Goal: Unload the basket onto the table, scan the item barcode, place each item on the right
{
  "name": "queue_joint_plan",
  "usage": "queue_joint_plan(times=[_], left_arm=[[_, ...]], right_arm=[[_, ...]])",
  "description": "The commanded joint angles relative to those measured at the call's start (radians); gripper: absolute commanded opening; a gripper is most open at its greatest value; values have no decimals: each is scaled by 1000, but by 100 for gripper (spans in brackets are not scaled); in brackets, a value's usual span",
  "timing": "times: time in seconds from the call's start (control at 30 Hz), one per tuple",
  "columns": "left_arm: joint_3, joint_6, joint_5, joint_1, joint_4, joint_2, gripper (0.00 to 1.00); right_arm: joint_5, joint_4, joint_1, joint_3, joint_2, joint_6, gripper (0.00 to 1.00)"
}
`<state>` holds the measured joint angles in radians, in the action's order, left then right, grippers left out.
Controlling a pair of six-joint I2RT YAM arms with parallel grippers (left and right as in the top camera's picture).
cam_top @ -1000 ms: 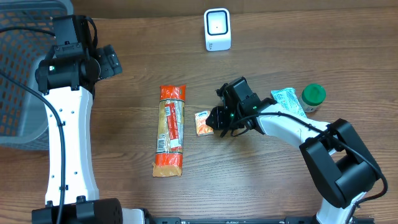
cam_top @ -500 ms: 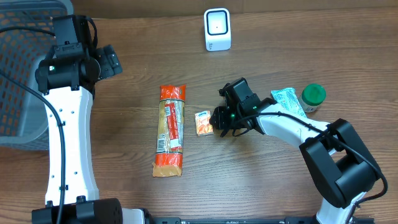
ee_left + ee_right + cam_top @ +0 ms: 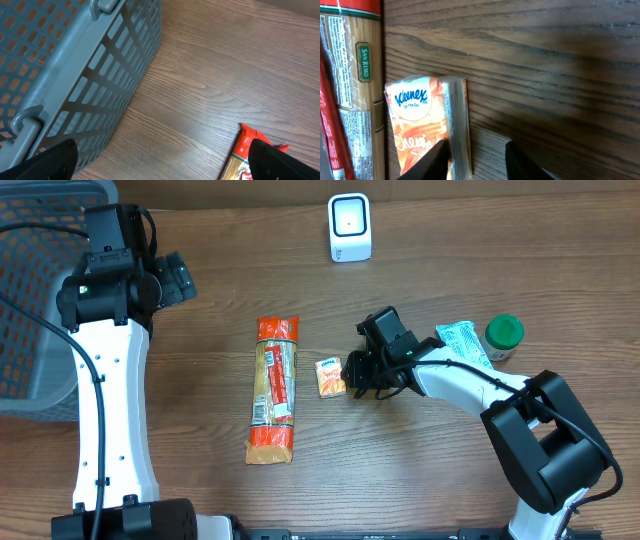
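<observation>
Just to the left of the left claw, the grey basket runs off the edge of the overhead view, so we see only part of it. That claw's own camera also cuts off the basket's far side. The left claw stands with its jaws spread wide over bare wood, holding nothing. Only the dark tips of its fingers poke into the bottom corners of its wrist view.

To that claw's right and nearer the robot lies the long spaghetti pack. The left wrist camera catches just its red end.

Between this pack and the right claw the small orange tissue pack lies flat on the table, just beside the claw on its left. In the right wrist view one fingertip overlaps the tissue pack's right edge. We cannot tell whether it touches or hangs above. The right claw's jaws are parted with the tissue pack's right edge and wood showing between them, but it grips nothing. The tissue pack's near end is cut off and its underside is hidden.

The white scanner stands well beyond the right claw. To the claw's right, its arm covers part of a blue-and-white packet. A green-lidded jar sits just beside the packet, but we cannot tell whether they touch.
</observation>
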<state>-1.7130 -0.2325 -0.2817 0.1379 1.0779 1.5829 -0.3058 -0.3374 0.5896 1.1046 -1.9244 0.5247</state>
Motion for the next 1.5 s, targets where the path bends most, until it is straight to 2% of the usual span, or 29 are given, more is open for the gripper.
queue_joint_plan(times=[0.0, 0.17, 0.3, 0.6, 0.87, 1.03, 1.13, 1.33, 1.47], left_arm=[[-18, 8, -13, -1, 0, -14, 100], [-18, 8, -13, -1, -1, -14, 100], [-18, 8, -13, -1, 0, -14, 100], [-18, 8, -13, -1, -1, -14, 100], [-18, 8, -13, -1, -1, -14, 100], [-18, 8, -13, -1, -1, -14, 100], [-18, 8, -13, -1, -1, -14, 100], [-18, 8, -13, -1, -1, -14, 100], [-18, 8, -13, -1, -1, -14, 100]], right_arm=[[38, -11, -3, -4, -12, 23, 38], [117, -40, -3, -4, -12, 97, 38], [128, -44, -3, -4, -12, 101, 42], [200, -76, -3, -4, -12, 179, 41], [201, -77, -3, -4, -12, 183, 25], [208, -76, -3, -4, -12, 181, 23], [207, -66, -3, 3, 2, 129, 4], [97, -32, -4, 25, 109, 72, 4], [23, -19, -3, 20, 105, 73, 4]])
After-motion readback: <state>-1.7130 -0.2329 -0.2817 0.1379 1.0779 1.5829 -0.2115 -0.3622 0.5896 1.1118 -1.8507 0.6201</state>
